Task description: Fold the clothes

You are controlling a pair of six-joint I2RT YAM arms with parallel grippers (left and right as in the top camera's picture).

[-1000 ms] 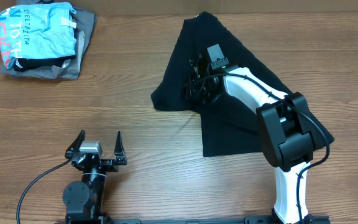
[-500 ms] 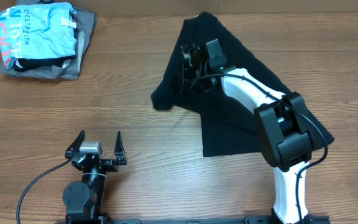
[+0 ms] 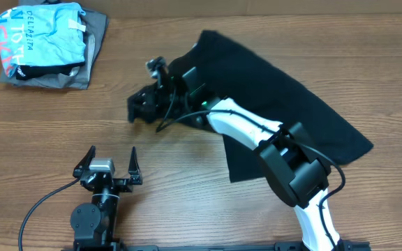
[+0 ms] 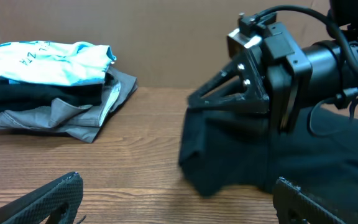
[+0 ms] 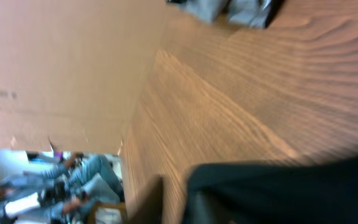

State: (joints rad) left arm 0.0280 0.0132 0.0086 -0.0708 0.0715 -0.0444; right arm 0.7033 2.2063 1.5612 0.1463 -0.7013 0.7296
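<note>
The black T-shirt (image 3: 292, 118) lies across the right half of the table, and one corner is stretched out to the left. My right gripper (image 3: 141, 109) is shut on that corner, left of the shirt's main body and well above the wood. In the left wrist view the right gripper (image 4: 260, 81) has black cloth (image 4: 222, 155) hanging below it. The right wrist view is blurred, with black fabric (image 5: 291, 190) at the bottom. My left gripper (image 3: 110, 166) is open and empty near the front edge, and its fingers (image 4: 179, 205) are spread wide.
A pile of folded clothes sits at the far left corner: a light blue printed shirt (image 3: 44, 31) on top of a grey garment (image 3: 95, 38). It also shows in the left wrist view (image 4: 48, 62). A cardboard wall (image 4: 166, 37) backs the table.
My right gripper has swung left from over the shirt's middle, pulling a corner of the black shirt with it. The shirt has spread out wider. The left arm has not moved.
</note>
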